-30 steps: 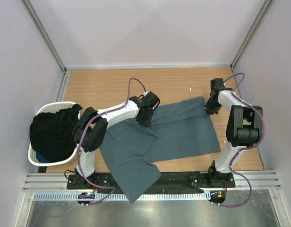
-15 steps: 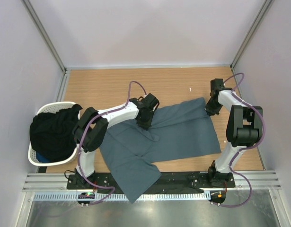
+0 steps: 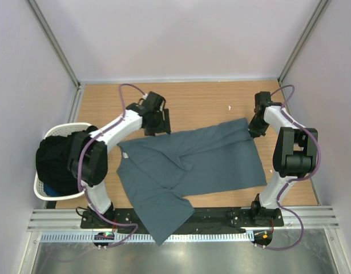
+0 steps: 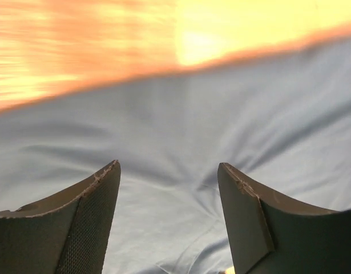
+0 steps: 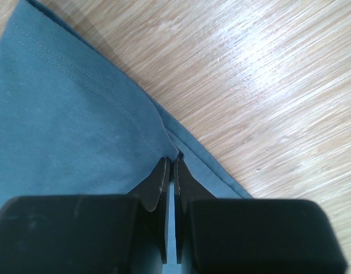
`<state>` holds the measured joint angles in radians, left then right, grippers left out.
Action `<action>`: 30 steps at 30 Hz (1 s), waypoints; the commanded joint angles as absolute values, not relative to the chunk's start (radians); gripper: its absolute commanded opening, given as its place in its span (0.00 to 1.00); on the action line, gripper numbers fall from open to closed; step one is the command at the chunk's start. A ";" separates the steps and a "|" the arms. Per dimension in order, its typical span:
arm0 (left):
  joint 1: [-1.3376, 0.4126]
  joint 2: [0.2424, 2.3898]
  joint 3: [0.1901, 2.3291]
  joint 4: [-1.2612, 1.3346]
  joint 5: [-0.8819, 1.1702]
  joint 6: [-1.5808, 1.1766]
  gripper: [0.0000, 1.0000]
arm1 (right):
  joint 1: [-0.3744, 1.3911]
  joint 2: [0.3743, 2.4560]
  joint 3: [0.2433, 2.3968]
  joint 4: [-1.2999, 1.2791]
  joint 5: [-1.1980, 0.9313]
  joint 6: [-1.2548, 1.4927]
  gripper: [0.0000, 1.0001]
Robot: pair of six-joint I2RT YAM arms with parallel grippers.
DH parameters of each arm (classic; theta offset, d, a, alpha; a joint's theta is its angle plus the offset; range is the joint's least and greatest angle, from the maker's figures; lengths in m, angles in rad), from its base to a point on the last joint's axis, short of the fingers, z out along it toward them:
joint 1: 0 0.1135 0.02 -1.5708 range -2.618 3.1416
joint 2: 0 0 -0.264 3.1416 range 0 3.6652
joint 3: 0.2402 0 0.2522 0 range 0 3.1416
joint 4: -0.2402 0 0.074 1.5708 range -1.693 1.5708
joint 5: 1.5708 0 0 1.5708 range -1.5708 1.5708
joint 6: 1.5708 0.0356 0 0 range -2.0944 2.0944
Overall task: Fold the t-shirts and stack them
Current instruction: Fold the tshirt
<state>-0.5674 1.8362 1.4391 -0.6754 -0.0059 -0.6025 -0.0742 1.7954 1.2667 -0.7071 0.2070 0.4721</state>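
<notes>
Left gripper (image 4: 168, 168): released, jaws apart with nothing between them. It has let go of the cloth it pinched a moment ago and swung toward the basket (image 3: 67, 127), above the shirt's far edge.
Right gripper (image 5: 169, 162): clenched on the hem at the corner farthest from the basket, unchanged.
T-shirt (image 3: 209, 160): slate blue-grey, spread on the table (image 3: 192, 100) just beside the basket. A ridge crosses its middle.
Meaning: probably one drag or fold is finished, and the left needs a fresh grip.
</notes>
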 commanded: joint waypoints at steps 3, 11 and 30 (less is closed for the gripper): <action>-0.442 1.714 1.336 -0.653 -0.058 -0.702 0.71 | -0.077 1.760 1.298 -0.753 0.229 0.453 0.06; -0.373 1.697 1.212 -0.618 -0.087 -0.785 0.70 | -0.077 1.698 1.269 -0.788 0.212 0.460 0.06; -0.304 1.712 1.166 -0.597 -0.095 -0.764 0.70 | -0.078 1.720 1.184 -0.792 0.245 0.451 0.05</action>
<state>-0.3134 1.7069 1.1694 -0.6262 -0.0711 -0.7597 -0.0742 1.7382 1.1927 -0.7948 0.2188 0.4652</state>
